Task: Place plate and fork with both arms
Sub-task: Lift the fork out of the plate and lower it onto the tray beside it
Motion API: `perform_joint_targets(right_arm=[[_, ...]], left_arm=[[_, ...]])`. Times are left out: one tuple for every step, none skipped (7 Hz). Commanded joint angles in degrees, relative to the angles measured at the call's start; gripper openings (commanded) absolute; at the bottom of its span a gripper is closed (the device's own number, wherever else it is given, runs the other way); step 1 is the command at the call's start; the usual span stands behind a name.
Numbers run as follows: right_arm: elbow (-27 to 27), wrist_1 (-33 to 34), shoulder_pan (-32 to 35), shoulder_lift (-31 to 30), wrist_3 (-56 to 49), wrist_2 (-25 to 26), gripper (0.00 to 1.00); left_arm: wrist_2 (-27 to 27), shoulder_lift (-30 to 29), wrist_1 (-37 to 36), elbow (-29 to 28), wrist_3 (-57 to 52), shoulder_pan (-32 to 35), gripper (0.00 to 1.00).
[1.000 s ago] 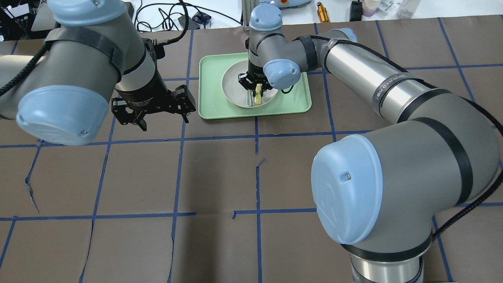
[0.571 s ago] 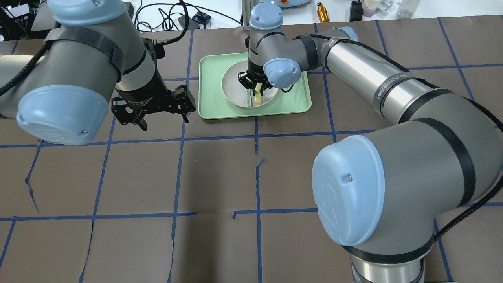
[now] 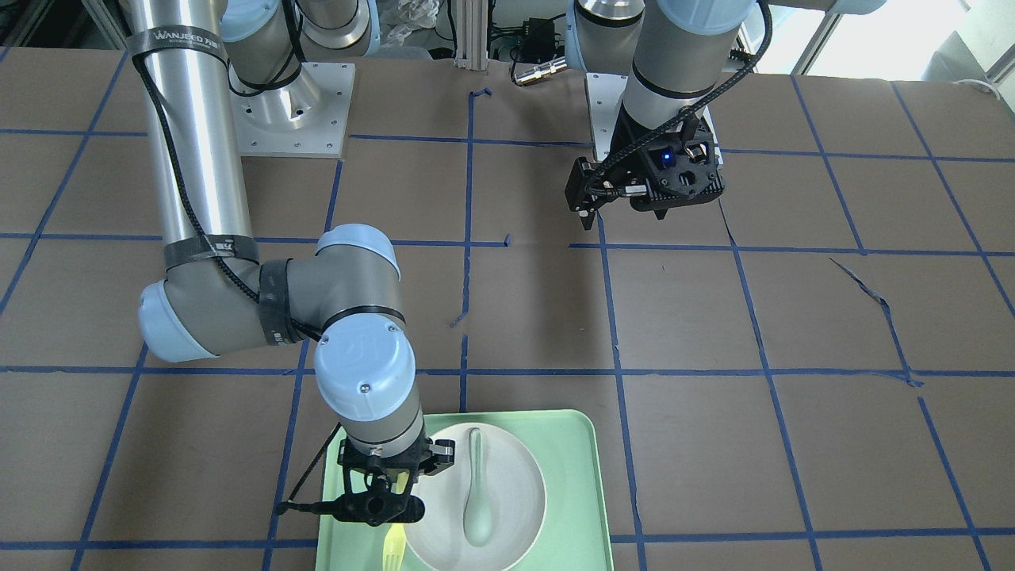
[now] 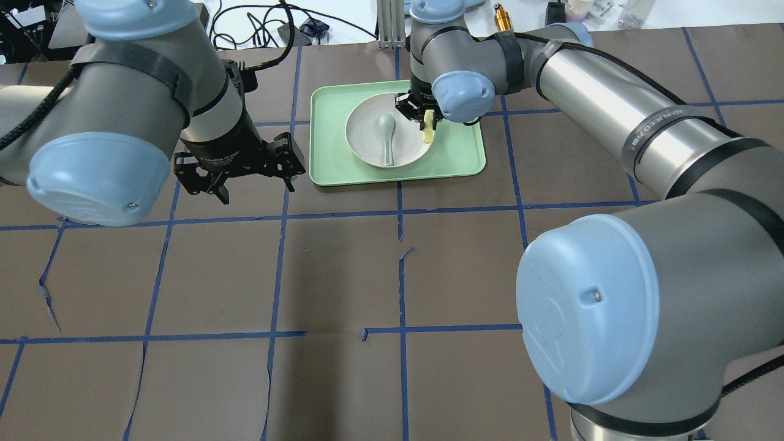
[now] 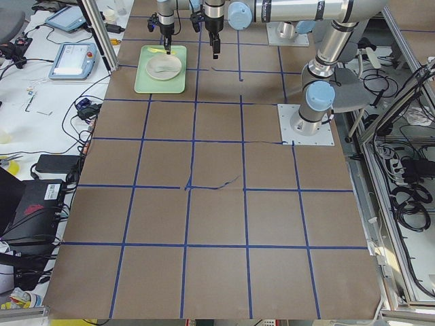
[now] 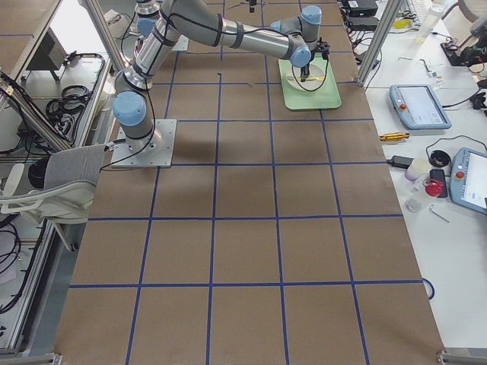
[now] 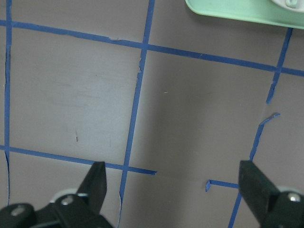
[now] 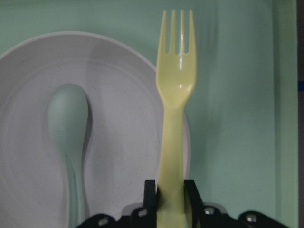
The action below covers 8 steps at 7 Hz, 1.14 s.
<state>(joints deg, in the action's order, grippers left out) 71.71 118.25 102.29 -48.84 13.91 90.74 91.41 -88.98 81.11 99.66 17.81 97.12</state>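
The off-white plate (image 4: 362, 130) sits in the mint-green tray (image 4: 465, 153), with a pale grey-green spoon (image 4: 386, 131) lying in it. My right gripper (image 4: 424, 116) is shut on the handle of the pale-yellow fork (image 4: 429, 133) and holds it above the plate's right rim. In the right wrist view the fork (image 8: 175, 95) points tines away over the plate's edge (image 8: 118, 57) and the tray (image 8: 237, 95). My left gripper (image 4: 257, 188) is open and empty above the table, left of the tray. The front view shows the fork (image 3: 392, 549) and the plate (image 3: 519, 484).
Brown table paper with a blue tape grid (image 4: 401, 211) surrounds the tray. Cables and small items (image 4: 502, 18) lie on the white bench past the far edge. The left wrist view shows bare table and the tray's corner (image 7: 237, 9).
My right gripper has moved with the fork from over the plate's middle to its right rim, uncovering the spoon. The left arm has not moved.
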Motion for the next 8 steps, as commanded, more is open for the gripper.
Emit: perform_joint_targets(right_arm=[[2.6,0.2,-3.3,0.1,-3.3,0.3,0.09],[3.9,0.6,-3.8,0.1,-6.1,0.4,0.09],[4.2,1.4,-3.8,0.4,-6.3,0.3,0.09],[4.2,1.5,-3.8,0.8,-6.3,-0.3,0.34],[4.2,1.5,-3.8,0.9,-6.3,-0.5,0.99],[4.3,0.8,-3.8,0.2,-6.4,-0.5,1.0],[5.7,-1.1,-3.8,-2.1,-6.5,-0.4,1.0],[8.9,-2.5,-3.9,-7.3,-7.0,0.0,1.0]], left_arm=[[0.0,-0.2,-0.1,0.0,0.1,0.0,1.0],[0.0,-0.3,-0.1,0.0,0.2,0.0,1.0],[0.0,-0.4,-0.1,0.0,0.3,0.0,1.0],[0.0,-0.5,-0.1,0.1,0.3,0.0,1.0],[-0.1,-0.5,-0.1,0.9,0.1,0.0,1.0],[-0.2,-0.5,-0.2,1.1,0.1,0.0,1.0],[-0.2,-0.5,-0.2,1.0,0.1,0.0,1.0],[-0.2,-0.5,-0.2,1.0,0.3,0.0,1.0]])
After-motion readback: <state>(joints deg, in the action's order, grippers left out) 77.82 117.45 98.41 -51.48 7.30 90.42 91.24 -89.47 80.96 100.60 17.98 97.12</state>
